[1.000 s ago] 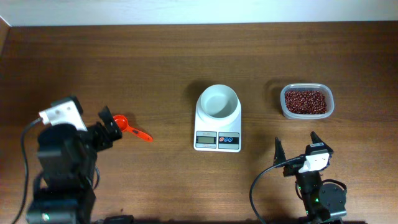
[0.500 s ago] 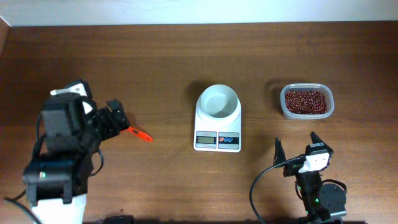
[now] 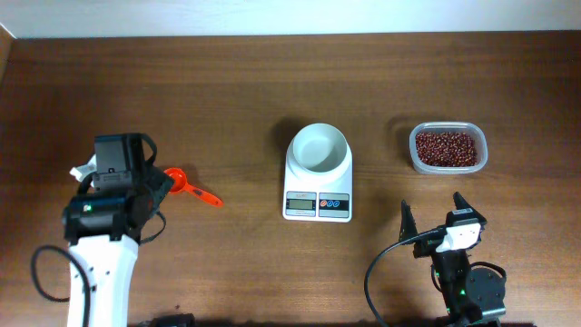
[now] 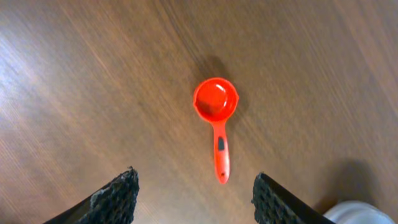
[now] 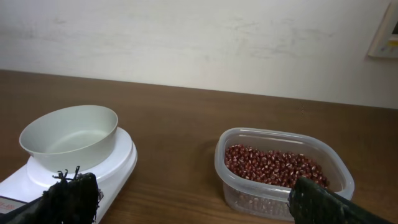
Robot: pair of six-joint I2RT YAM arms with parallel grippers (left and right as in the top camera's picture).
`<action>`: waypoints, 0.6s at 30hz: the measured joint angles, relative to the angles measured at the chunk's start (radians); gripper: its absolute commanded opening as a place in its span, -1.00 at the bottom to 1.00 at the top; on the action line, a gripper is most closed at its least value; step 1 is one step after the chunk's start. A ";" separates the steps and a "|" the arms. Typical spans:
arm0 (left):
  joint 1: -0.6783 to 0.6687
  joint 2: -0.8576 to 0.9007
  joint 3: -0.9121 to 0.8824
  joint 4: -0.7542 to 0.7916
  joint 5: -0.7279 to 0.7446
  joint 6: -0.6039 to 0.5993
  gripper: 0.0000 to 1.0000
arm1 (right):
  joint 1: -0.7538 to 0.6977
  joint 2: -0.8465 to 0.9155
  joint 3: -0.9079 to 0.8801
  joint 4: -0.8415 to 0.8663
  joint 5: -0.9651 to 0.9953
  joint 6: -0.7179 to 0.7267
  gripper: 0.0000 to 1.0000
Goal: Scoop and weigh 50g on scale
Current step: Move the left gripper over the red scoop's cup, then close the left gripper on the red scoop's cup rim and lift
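The red scoop (image 4: pixel 217 134) is lying flat on the wooden surface (image 3: pixel 272 82), just to the right of the left hand (image 4: pixel 194 175), and nothing is gripping it. From the left wrist view, the hand is looking straight down on it. Its two fingers (image 4: pixel 118 196) are standing apart with only bare wood between them. The scoop is sitting a little ahead of the fingertips, cup away from the hand and handle tip pointing back toward the gap. So its long axis is running in line with the hand's reach, not across the fingers.

From above, the handle is slanting toward the scale (image 3: pixel 317 205), which is waiting mid-surface with its white bowl (image 3: pixel 318 148) on top. The tub of red beans (image 3: pixel 448 148) is sitting well off to the scale's right. The right hand (image 3: pixel 432 202) is resting near that tub, fingers spread wide and holding nothing.

The left arm is clearly the nearer one for the pickup, I'd judge.
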 measured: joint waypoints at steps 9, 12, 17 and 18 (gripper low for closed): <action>0.002 0.186 -0.048 0.180 0.005 -0.062 -0.02 | 0.000 0.000 0.000 0.000 0.000 0.000 0.98; 0.002 0.267 -0.048 0.214 0.005 -0.071 -0.01 | 0.000 0.000 0.000 0.000 0.000 0.000 0.98; 0.002 0.399 -0.050 0.264 0.023 -0.098 -0.11 | 0.000 0.000 0.000 0.000 0.000 0.000 0.98; 0.002 0.425 -0.050 0.279 0.031 -0.105 -0.12 | 0.000 0.000 0.000 0.000 0.000 0.000 0.97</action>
